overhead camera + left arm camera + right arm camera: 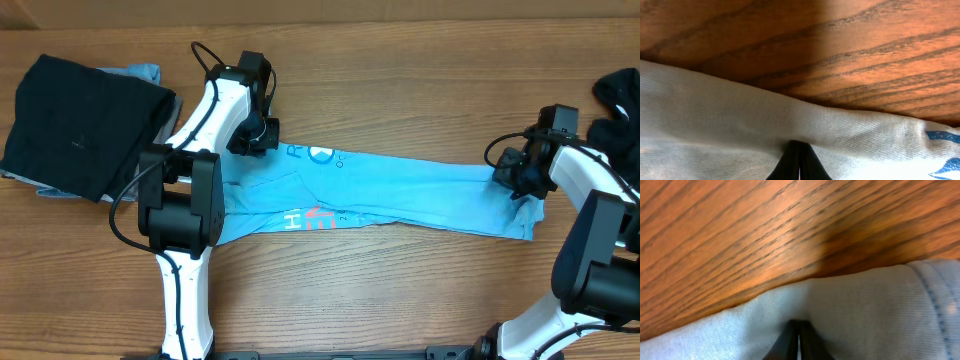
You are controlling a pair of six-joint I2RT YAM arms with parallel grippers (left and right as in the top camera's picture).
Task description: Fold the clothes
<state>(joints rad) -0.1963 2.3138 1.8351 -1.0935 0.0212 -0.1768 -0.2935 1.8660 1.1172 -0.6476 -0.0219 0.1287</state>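
Note:
The clothes in play are a light blue T-shirt [420, 195] with white print and red-and-white lettering, stretched as a long narrow band across the wooden table. My left gripper [252, 140] is at its upper left end, shut on the fabric. In the left wrist view the gripper [799, 150] has its dark fingers pressed together into a fold of the T-shirt [715, 115]. My right gripper [518, 180] pinches the right end. Its wrist view shows the gripper [799, 327] with fingers almost touching, fabric of the T-shirt [875, 310] bunched at the tips.
A folded black garment [80, 125] lies on grey and blue cloth at the far left. Another black garment [620, 95] sits at the right edge. Bare wooden table [400, 90] lies behind and in front of the shirt.

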